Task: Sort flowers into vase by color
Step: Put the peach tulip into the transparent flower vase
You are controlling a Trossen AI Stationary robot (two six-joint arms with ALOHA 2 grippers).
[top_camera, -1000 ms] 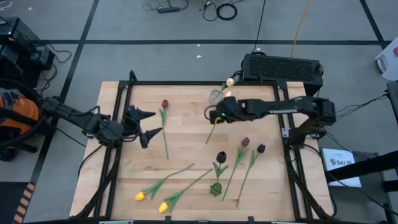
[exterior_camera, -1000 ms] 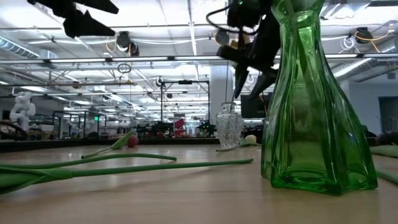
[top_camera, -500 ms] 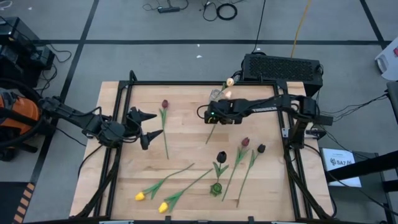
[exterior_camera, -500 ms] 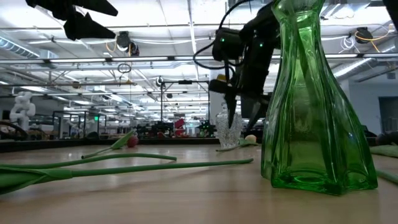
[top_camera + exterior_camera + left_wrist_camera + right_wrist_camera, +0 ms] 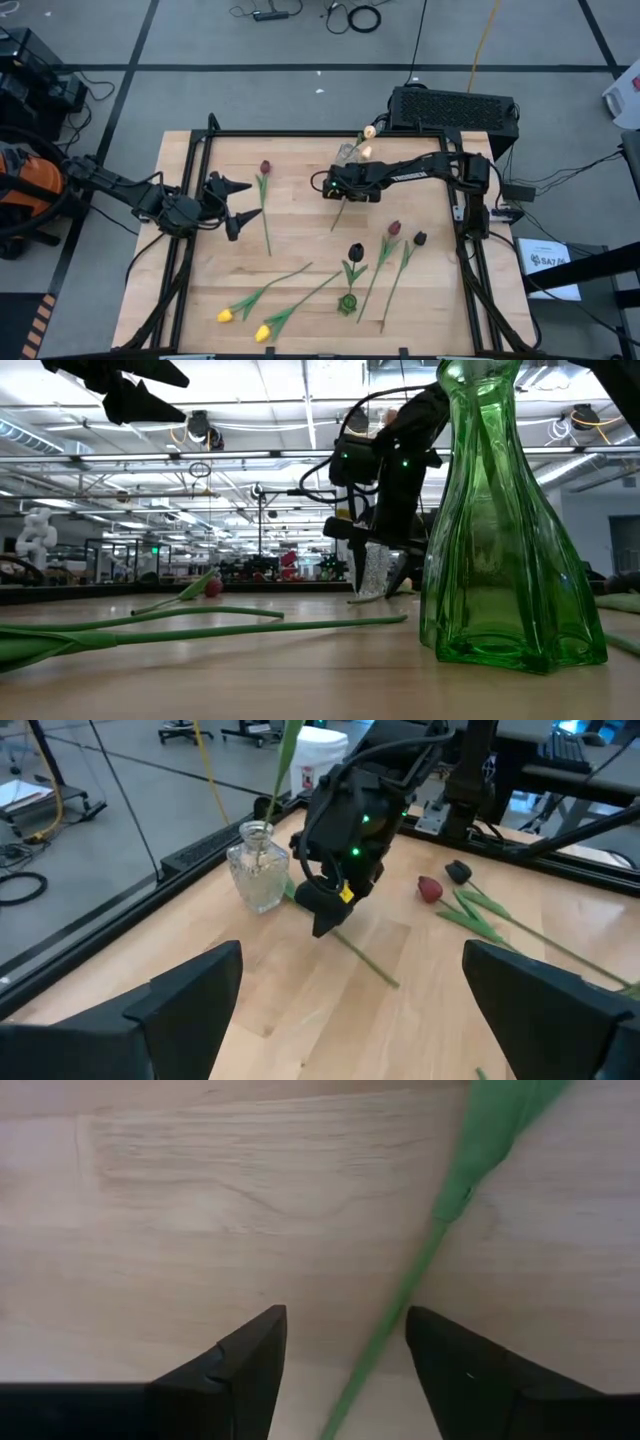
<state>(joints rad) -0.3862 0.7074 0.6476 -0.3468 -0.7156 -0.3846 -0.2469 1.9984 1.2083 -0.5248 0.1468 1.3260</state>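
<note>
Hovering low over the counter (image 5: pixel 300 235), the right pincer (image 5: pixel 345 1360) stands open around a green stem (image 5: pixel 420 1275), gripping nothing. The left pincer (image 5: pixel 238 200) waits wide open and empty.

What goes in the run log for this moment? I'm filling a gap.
right tool: open, low over green stem near clear vase | left tool: open, waiting | nothing held

A robotics lab or workshop hall. A pale wooden table in a black metal frame (image 5: pixel 190 150) stands on a grey floor marked with black tape lines (image 5: pixel 300 67). Loose black cables (image 5: pixel 365 17) trail there. Behind, white ceiling strip lights (image 5: pixel 300 420) run over distant equipment rigs.
</note>
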